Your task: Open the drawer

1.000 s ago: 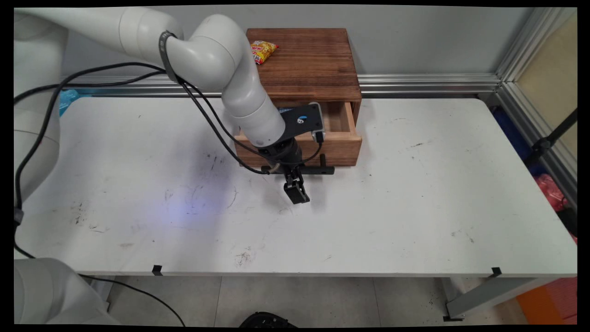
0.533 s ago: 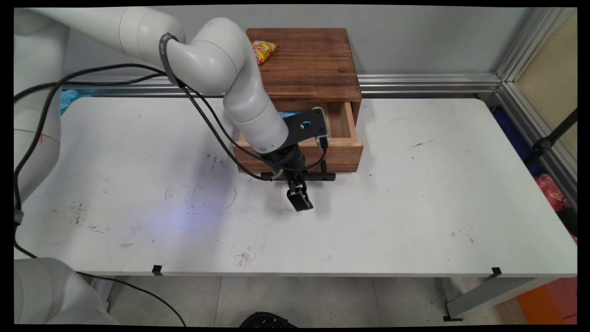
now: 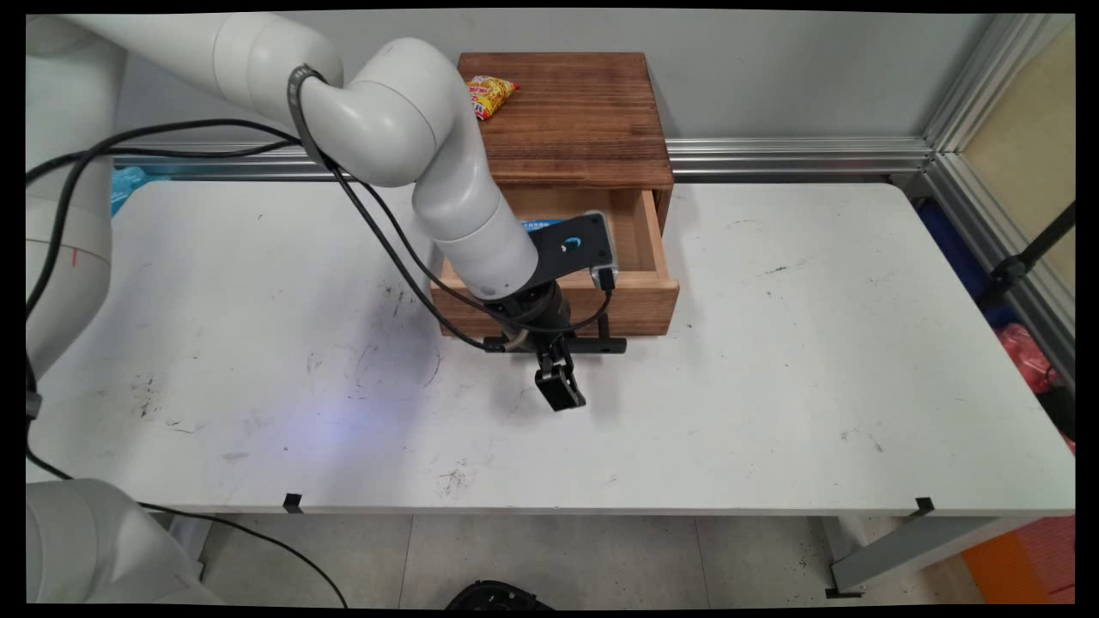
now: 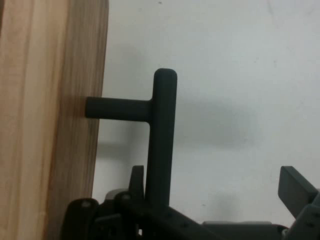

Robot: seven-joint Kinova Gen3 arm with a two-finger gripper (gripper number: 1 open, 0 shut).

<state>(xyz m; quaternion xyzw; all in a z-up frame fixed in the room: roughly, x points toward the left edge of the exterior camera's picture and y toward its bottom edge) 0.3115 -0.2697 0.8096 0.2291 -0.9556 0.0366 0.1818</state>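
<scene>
Hanging just in front of a brown wooden cabinet [image 3: 575,112] at the far middle of the white worktop [image 3: 773,386], the black two-finger tool [image 3: 554,369] points down at the cabinet's drawer pull. The tool is spread wide. In the hand view the black T-shaped metal handle [image 4: 162,130] stands between the fingers, its bar right against the left-hand finger [image 4: 137,181], while the other finger [image 4: 296,187] sits well apart from it, over bare worktop. The handle's short stem runs into the light wooden drawer front [image 4: 50,120].

From the main view, the drawer [image 3: 644,292] stands pulled out toward the near side, its inside open to the right of the arm's wrist. Something blue [image 3: 537,225] shows in the drawer behind the wrist; I cannot tell what it is. The handle's bar lies level along the drawer front, just above the worktop.

A small yellow and red snack packet [image 3: 489,93] lies on the cabinet's top, near its far left corner. Black cables [image 3: 386,223] loop from the arm down to the wrist.
</scene>
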